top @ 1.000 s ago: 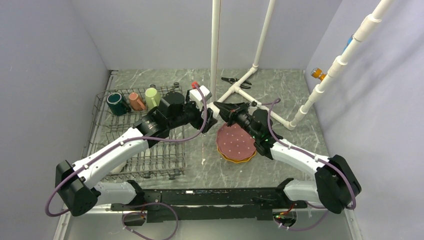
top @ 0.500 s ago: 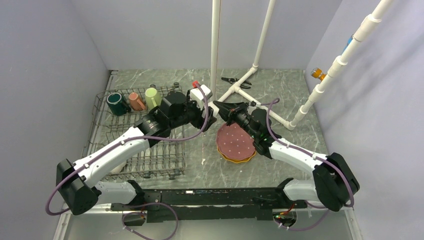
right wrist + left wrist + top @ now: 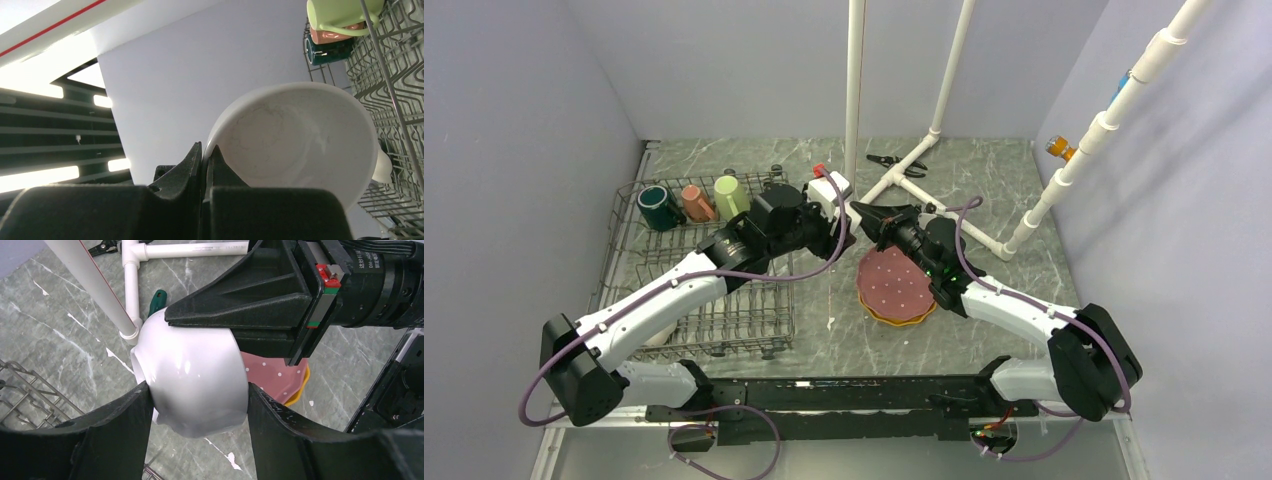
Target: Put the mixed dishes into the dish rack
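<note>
A small white bowl (image 3: 195,365) hangs above the table between both grippers, and its plain inside shows in the right wrist view (image 3: 300,140). My left gripper (image 3: 197,386) is shut on its sides, with both fingers touching. My right gripper (image 3: 206,150) pinches its rim and shows from the side in the left wrist view (image 3: 170,320). In the top view the two grippers meet (image 3: 852,217). The pink dotted plate (image 3: 894,280) lies on the yellow-orange plate (image 3: 902,319) on the table. The dark green (image 3: 657,207), salmon (image 3: 696,203) and light green (image 3: 730,195) mugs sit in the dish rack (image 3: 694,300).
The white pipe frame (image 3: 904,170) stands just behind the grippers, with an upright pipe (image 3: 855,90). Pliers (image 3: 894,160) lie at the back. A green-handled screwdriver (image 3: 157,297) lies by the pipe. A white bowl (image 3: 659,335) lies in the rack's near part, half hidden by my left arm.
My left gripper has closed on the bowl. The right arm has barely moved.
</note>
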Controlling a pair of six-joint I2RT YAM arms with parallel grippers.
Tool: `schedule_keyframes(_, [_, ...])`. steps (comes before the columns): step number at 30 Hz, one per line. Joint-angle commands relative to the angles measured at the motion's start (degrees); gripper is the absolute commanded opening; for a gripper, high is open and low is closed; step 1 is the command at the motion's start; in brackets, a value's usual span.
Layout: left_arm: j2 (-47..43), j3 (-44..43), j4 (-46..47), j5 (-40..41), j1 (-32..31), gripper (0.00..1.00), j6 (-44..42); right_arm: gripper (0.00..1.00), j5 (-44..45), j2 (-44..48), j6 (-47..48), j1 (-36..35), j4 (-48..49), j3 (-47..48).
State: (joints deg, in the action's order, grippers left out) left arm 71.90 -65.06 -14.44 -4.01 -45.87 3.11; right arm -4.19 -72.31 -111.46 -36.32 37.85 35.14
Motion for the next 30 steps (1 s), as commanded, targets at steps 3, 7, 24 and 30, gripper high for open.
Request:
schedule_keyframes(3, [-2.51,-0.75,2.19,2.72,-0.09,0.03,-1.98,0.00,-0.92,0.90,-2.00,-0.31,6.21,2.44])
schedule_keyframes(7, [-3.95,0.19,3.18,3.83,-0.03,0.00,-2.41,0.08,-1.04,0.48,-1.93,-0.38,6.59,2.22])
schedule_keyframes(24, [-5.35,1.75,4.67,7.97,-0.09,0.00,-1.64,0.68,-0.14,0.81,0.33,-0.36,3.32,2.31])
schedule_keyframes(30, [-5.45,1.71,4.55,8.44,-0.08,0.00,-1.71,1.00,1.20,2.36,2.32,-0.36,-2.23,2.09])
